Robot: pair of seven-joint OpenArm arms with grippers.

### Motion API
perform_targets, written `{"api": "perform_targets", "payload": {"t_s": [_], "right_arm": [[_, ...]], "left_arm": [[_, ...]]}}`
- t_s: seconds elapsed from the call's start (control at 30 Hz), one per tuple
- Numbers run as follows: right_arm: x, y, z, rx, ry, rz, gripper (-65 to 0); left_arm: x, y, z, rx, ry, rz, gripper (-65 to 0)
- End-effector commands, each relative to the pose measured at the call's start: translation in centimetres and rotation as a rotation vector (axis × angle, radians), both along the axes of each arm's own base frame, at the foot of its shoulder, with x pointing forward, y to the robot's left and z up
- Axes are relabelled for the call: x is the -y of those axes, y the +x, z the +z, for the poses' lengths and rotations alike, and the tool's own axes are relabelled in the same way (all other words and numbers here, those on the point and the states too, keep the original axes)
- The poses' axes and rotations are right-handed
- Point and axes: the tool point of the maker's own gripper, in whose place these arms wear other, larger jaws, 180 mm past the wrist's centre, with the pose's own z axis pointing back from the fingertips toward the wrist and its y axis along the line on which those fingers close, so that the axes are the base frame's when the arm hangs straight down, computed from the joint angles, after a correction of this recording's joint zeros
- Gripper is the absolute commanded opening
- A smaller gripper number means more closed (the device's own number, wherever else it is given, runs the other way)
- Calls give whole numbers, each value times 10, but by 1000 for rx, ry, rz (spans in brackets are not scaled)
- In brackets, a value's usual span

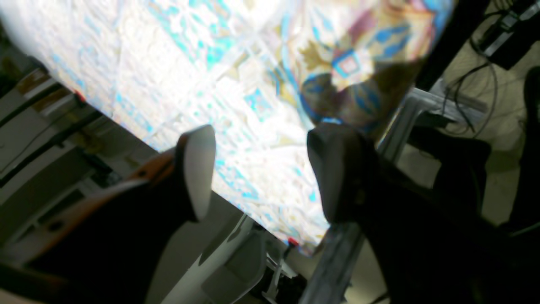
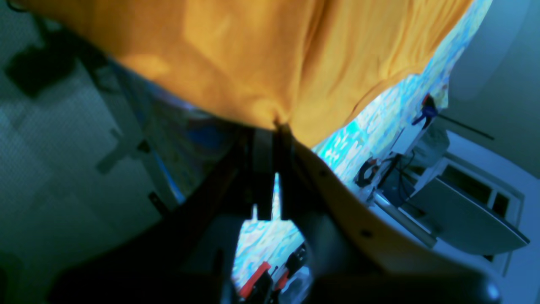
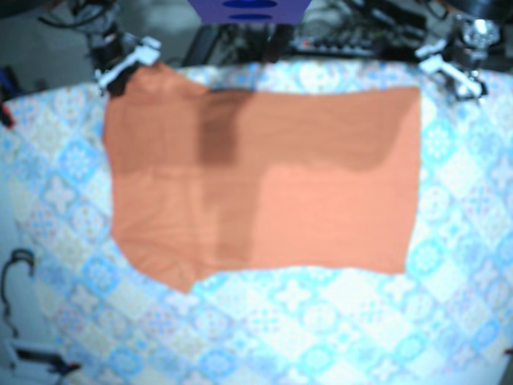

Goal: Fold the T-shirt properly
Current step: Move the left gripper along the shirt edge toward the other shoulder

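Note:
An orange T-shirt [image 3: 264, 184] lies spread out flat on the blue-patterned tablecloth [image 3: 321, 321], shadows falling across it as darker bands. My right gripper [image 3: 124, 64] is at the shirt's far left corner. In the right wrist view that gripper [image 2: 276, 126] is shut on a pinch of the orange fabric [image 2: 253, 55]. My left gripper [image 3: 450, 68] hovers off the shirt's far right corner. In the left wrist view it [image 1: 261, 169] stands open over bare tablecloth [image 1: 168, 63], with nothing between its fingers [image 1: 198, 169].
The table's far edge runs right behind both grippers, with cables and equipment [image 3: 361, 32] beyond it. A blue object [image 3: 248, 10] sits at the top centre. A cable loop [image 3: 12, 273] lies at the table's left edge. Patterned cloth extends in front of the shirt.

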Motion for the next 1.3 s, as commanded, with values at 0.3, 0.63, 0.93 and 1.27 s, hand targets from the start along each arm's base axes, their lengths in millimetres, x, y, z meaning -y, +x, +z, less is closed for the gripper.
{"api": "perform_targets", "payload": {"t_s": [0.3, 0.63, 0.93, 1.27], "right_arm": [[3, 4, 6, 23, -10, 9, -648], [3, 3, 6, 23, -9, 10, -648], [3, 2, 6, 18, -10, 10, -648], [2, 2, 6, 20, -9, 10, -648]], "left_arm": [[27, 32, -5, 48, -36, -66, -271], [49, 23, -21, -15, -82, -70, -271], [40, 14, -30, -45, -67, -50, -271], [52, 21, -34, -31, -92, -50, -271]]}}
